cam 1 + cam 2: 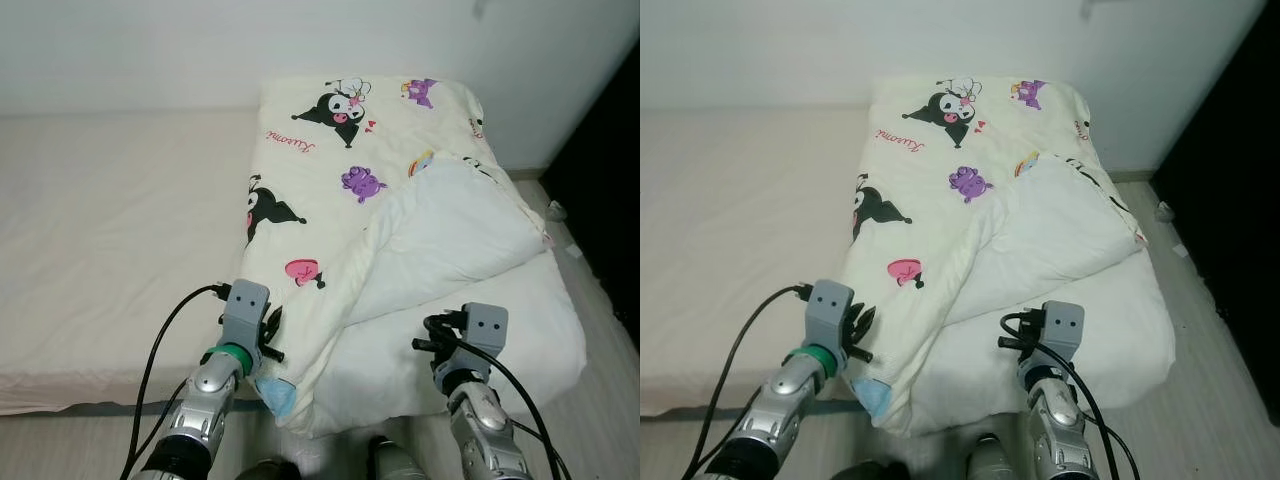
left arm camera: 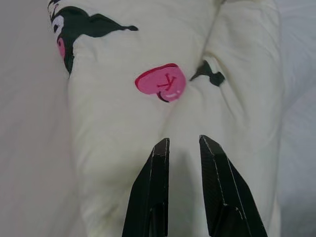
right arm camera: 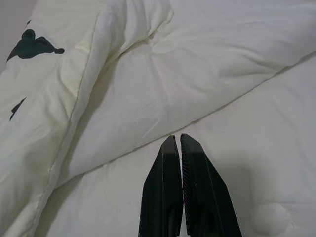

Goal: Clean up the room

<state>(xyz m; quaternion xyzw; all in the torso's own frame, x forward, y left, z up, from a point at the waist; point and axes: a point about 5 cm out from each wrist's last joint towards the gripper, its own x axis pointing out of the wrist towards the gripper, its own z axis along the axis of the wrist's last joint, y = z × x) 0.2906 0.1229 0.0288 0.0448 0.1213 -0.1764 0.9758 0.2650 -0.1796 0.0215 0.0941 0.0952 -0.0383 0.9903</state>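
A cream duvet (image 1: 330, 190) printed with cartoon figures lies on the right part of the bed, its right side folded back to show the white underside (image 1: 450, 230). A light blue corner (image 1: 275, 395) hangs over the front edge. My left gripper (image 2: 183, 140) hovers above the duvet's near left part, close to a pink heart print (image 2: 162, 82); it is open by a narrow gap with nothing between the fingers. My right gripper (image 3: 177, 138) is shut and empty, over the white underside near the fold line.
The bare beige mattress (image 1: 100, 230) stretches to the left of the duvet. A white wall runs behind the bed. A dark opening (image 1: 600, 170) and a strip of grey floor (image 1: 600, 330) with a small object (image 1: 556, 210) lie to the right.
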